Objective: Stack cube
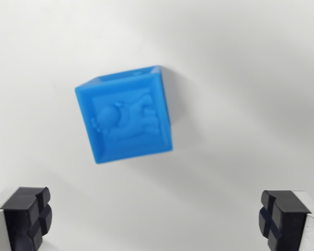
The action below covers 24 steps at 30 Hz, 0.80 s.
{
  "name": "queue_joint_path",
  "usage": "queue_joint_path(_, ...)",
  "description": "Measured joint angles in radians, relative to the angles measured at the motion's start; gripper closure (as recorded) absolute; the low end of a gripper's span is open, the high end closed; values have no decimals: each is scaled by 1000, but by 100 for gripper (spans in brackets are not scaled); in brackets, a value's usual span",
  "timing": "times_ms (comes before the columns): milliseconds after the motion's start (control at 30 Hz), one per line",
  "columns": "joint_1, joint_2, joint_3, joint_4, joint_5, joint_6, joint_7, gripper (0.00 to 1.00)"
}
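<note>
Background is plain white surface (240, 63), matte, no seams or markings visible. Lighting soft and diffuse; faint grey shading toward wrist view's upper right and lower middle. No walls, windows or furniture in frame.

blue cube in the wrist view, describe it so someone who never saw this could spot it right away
Start from the plain white surface that fills the wrist view. Above the two black fingertips at the bottom corners, left of centre, lies the blue cube, turned askew. It is the only coloured thing here, and its near face carries a raised figure inside a square frame.
</note>
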<state>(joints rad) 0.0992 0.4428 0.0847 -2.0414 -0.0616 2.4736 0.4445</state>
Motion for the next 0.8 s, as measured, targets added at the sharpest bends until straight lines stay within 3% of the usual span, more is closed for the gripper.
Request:
queue_joint_path(333, 23, 83, 16, 26, -21, 58, -61, 0)
queue_joint_path(800, 35, 205, 0, 53, -31, 151, -62, 0)
